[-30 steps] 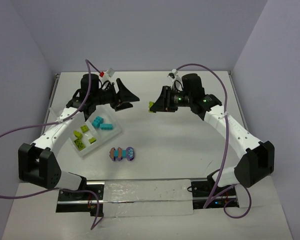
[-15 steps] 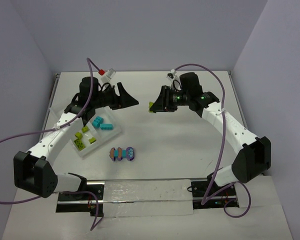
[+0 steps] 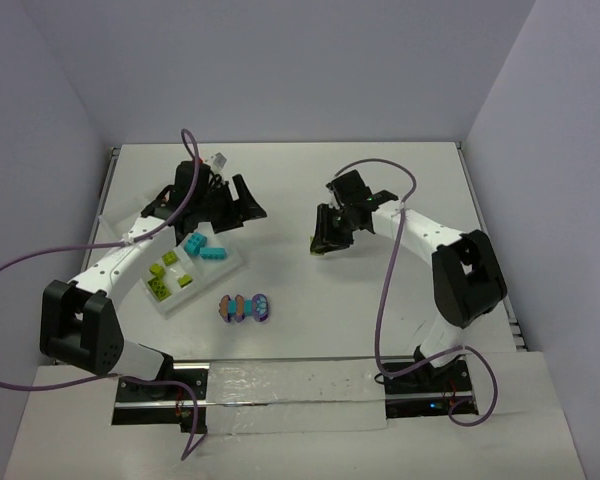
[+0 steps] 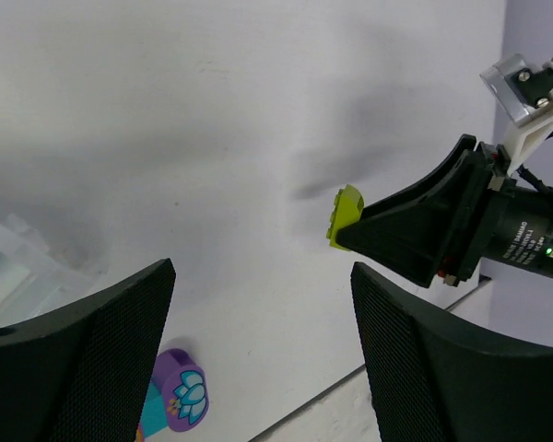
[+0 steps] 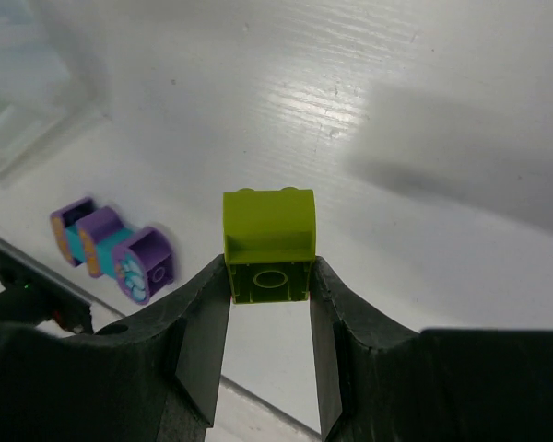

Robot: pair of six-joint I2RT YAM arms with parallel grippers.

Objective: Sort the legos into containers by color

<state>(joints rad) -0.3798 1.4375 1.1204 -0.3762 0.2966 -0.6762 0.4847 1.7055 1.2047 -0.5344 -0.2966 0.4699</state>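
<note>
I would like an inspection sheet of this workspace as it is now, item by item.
Surface: white table, bare in the middle.
Job's things: white tray at left, with lime bricks and turquoise bricks in separate compartments; mixed cluster on the table beside the tray; one lime brick held in the air.
Clutter: nothing seen.
Grippers: left gripper open and empty, above the tray's far end; right gripper shut on the lime brick.
Cables: purple cables loop from both arms, clear of the bricks.
Surroundings: plain pale walls on three sides.
</note>
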